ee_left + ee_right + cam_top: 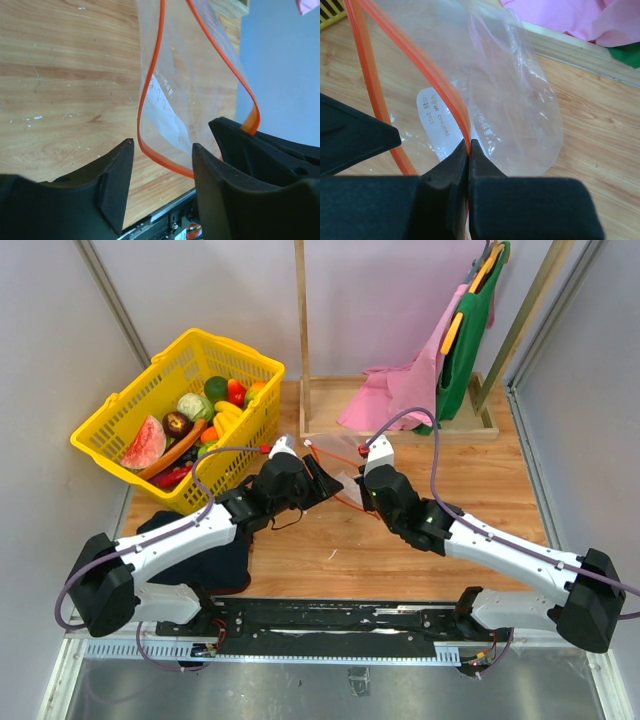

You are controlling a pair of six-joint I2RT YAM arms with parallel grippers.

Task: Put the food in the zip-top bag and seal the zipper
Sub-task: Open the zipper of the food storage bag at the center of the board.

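Right hand (pixel 469 145) pinches the zipper (pixel 427 75); left hand (pixel 162 147) wide, holding nothing. We fear the zip-top bag (pixel 195 75) mouth collapsing or slipping, hung from one pinch only

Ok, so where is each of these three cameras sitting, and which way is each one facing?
Top external: high behind the arm bases, looking down and forward over the wooden table; both arms show whole, meeting at the zip-top bag.
Left wrist: on the left arm, looking along the open left gripper at the bag's mouth and zipper.
Right wrist: on the right arm, looking past the right gripper, shut on the zipper, across the bag toward pink cloth.
Shared: both wrist views show the bag's white label.
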